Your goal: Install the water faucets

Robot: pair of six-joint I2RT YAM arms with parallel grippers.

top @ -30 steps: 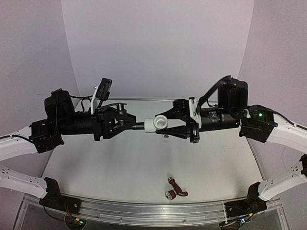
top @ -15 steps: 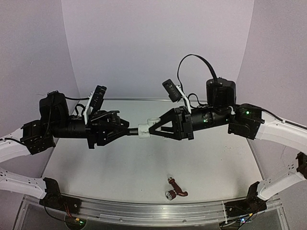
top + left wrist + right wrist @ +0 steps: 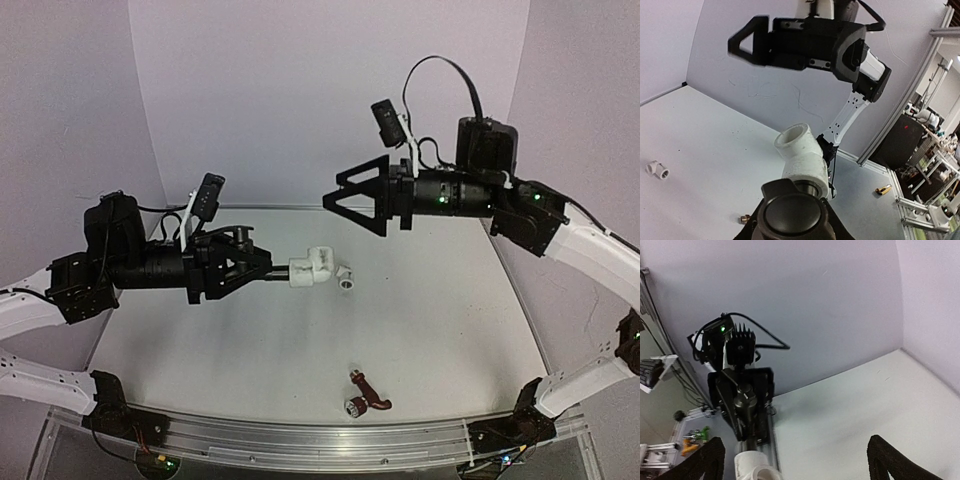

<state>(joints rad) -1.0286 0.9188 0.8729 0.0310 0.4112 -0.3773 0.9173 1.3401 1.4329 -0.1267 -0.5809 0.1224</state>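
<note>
Left tool (image 3: 268, 270) clamped low; right tool (image 3: 335, 192) high, jaws spread.

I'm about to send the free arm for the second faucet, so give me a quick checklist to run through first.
1. Left gripper shut on the dark faucet: ok.
2. White elbow fitting sits on that faucet's end: ok. Whether it is fully tight: cannot tell.
3. Right gripper open and empty, raised above the table: ok.
4. Reddish-brown faucet lies free near the table's front edge: ok.
5. Second white fitting lies loose on the table: ok.
</note>
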